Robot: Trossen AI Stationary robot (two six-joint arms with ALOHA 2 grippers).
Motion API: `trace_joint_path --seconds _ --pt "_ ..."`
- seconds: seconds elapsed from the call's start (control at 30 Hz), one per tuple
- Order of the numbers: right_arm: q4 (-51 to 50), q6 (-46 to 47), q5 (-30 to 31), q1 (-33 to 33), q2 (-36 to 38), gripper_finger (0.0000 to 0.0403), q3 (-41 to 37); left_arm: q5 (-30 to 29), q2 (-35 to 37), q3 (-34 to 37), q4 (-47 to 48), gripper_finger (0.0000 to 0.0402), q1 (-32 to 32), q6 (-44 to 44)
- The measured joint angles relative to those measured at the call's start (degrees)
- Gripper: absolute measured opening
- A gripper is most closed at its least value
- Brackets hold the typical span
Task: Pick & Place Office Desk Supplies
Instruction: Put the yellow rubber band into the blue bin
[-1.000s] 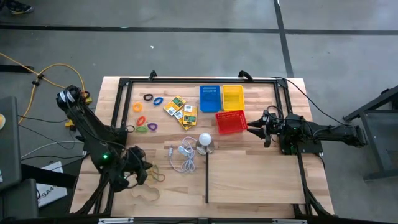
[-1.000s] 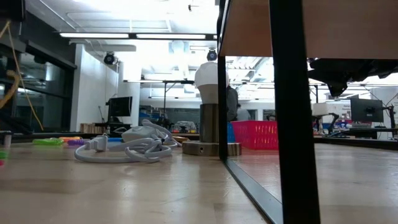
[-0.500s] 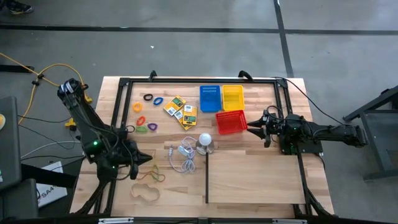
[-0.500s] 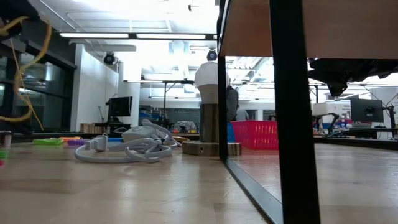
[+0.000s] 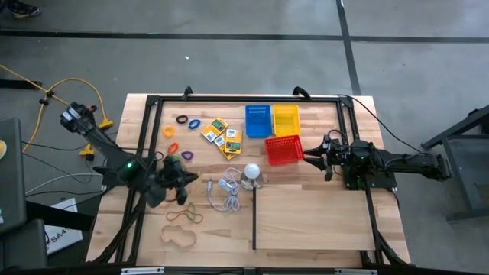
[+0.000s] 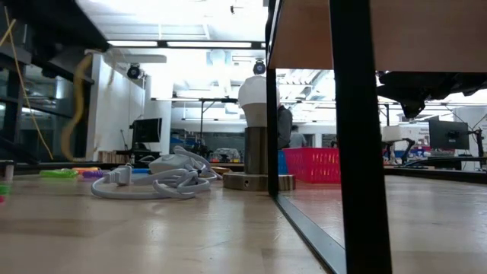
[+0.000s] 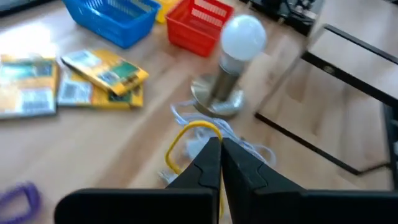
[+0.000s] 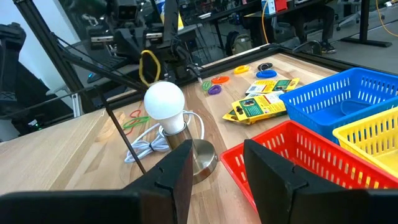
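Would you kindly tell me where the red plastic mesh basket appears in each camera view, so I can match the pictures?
High view: red plastic mesh basket, right of centre, below the blue and yellow baskets.
Low view: red basket at mid-height, just right of the lamp.
Left wrist view: red basket at the top, beside the bulb.
Right wrist view: red basket, lower right.
Shared landmark: white round bulb on a silvery base, next to the basket.

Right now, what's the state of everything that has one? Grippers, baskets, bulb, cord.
left gripper: shut on yellow rubber band, held above the table.
right gripper: open, empty, beside red basket.
red basket: upright, looks empty.
blue basket: upright, looks empty.
yellow basket: upright, looks empty.
bulb: upright on its base, unlit.
cord: coiled, lying by the bulb.
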State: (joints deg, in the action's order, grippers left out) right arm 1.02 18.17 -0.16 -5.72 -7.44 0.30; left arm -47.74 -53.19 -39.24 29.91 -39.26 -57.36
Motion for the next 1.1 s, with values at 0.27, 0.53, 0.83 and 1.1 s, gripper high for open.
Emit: trace_joint_path --seconds 0.27,0.53,0.83,1.1 --pt "0.0 0.0 0.0 0.0 0.0 0.013 0.0 9.3 0.0 0.0 -11.2 0.0001 16.9 20.0" --pt "0.0 0.0 0.0 0.0 0.0 0.013 0.0 13.5 0.0 0.0 -16.4 0.0001 30.2 31.6" --pt "0.0 0.0 0.0 0.0 0.0 0.013 0.0 13.4 0.0 0.0 -20.7 0.0001 43.1 40.6" --pt "0.0 0.0 0.0 0.0 0.0 0.013 0.0 13.5 0.0 0.0 -21.2 0.0001 50.5 43.3"
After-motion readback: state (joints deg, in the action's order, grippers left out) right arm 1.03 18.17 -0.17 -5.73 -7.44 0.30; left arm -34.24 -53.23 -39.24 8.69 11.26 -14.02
